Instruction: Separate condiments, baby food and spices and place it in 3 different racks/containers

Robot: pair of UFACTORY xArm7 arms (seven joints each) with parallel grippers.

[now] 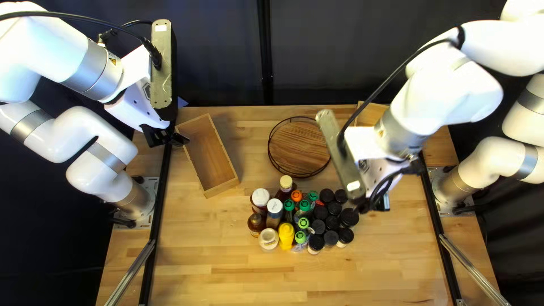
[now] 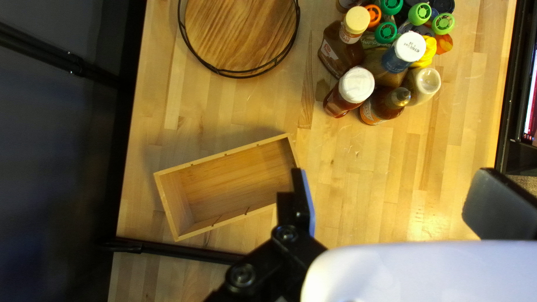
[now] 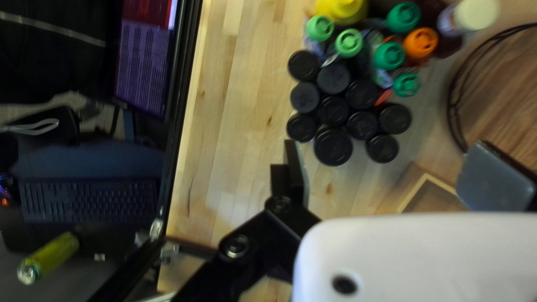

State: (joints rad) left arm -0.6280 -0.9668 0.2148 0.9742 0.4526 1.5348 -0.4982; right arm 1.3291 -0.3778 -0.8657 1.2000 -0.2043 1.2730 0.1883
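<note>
Fingers [image 3: 495, 179] of the R gripper [image 3: 390, 162] spread wide, nothing pinched; nearest thing is the big black-lidded jar [image 3: 333, 146], ahead of the fingers & in line w/ the gap, toward one finger's side; it stands upright on the table [image 3: 224, 140], so its long axis runs up from the wood, & a top-down grip should suit, judging by the lids; R arm is clearly nearer; a smaller black-lidded jar [image 3: 382, 148] sits beside it, small gap between, so a finger could clip one while going for the other; rest of the black-lidded jars [image 3: 334, 111], prob. the spices, are packed close behind; then come the pouches [image 3: 389, 56], green & orange caps up, prob. baby food; past those, the condiment bottles [image 2: 348, 89], on the L side of the cluster in the top left view.

L gripper [image 2: 393, 187]: fingers well apart, nothing held; open wooden box [image 2: 224, 184] just beside one finger, outside the gap, long side slanting; bottles well ahead; round rack [image 2: 240, 33] farther off; second wooden box [image 1: 371, 115] mostly hidden behind R arm [image 1: 447, 85].

Sorting looks unstarted, as all three kinds stand bunched mid-table; labels show on the bottles, & print on a white cap [image 2: 410, 46], wording not read off here.
</note>
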